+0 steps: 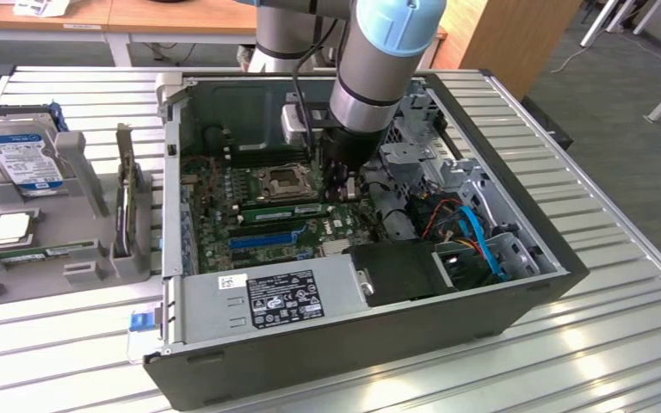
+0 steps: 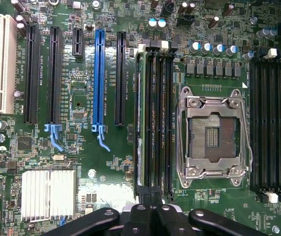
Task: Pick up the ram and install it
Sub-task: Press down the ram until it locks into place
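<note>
In the wrist view, the black gripper (image 2: 152, 216) sits closest to the camera with its fingers (image 2: 139, 219) pressed together and nothing between them, hanging just above the end of a bank of black memory slots (image 2: 160, 118). The ram (image 2: 139, 115), a thin green stick, stands seated in the slot of that bank nearest the blue slot (image 2: 99, 78). Just beyond the bank lies the open metal processor socket (image 2: 214, 135), and farther across the green motherboard (image 2: 81, 162) a ribbed silver heatsink (image 2: 47, 194). In the exterior view, the arm (image 1: 371, 95) reaches down into the open computer case (image 1: 515, 301) at centre frame. A hard drive (image 1: 21, 159) stands at the left edge.
</note>
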Robot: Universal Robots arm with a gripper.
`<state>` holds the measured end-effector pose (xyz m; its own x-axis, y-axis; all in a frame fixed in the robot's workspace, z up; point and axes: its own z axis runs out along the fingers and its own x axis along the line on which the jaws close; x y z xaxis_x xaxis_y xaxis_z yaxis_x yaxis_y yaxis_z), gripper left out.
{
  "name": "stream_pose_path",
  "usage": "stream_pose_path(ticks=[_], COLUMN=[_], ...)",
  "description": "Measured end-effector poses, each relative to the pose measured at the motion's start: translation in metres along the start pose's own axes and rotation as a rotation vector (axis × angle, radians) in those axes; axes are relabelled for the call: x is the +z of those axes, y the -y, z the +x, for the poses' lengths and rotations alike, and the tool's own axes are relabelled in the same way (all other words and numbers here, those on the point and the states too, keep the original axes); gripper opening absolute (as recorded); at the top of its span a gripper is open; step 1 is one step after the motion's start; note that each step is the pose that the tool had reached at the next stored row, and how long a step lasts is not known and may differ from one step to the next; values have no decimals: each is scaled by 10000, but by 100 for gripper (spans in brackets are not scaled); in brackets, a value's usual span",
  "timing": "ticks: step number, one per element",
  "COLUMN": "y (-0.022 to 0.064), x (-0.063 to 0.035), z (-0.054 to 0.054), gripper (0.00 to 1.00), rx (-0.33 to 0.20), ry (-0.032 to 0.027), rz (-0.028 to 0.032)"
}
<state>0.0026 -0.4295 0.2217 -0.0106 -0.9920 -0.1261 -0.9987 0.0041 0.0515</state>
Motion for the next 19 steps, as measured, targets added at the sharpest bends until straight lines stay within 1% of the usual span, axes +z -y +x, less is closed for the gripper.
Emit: stream_pose_path(ticks=[8,13,14,16,19], y=[0,0,0,-3,-6], x=[7,0,-16,-78,-158], z=[2,-1,-5,-10,-20], gripper=[10,10,10,10,10], rx=[0,-1,-1,0,0], ry=[-4,8,23,0,0], rz=[-1,1,6,0,0])
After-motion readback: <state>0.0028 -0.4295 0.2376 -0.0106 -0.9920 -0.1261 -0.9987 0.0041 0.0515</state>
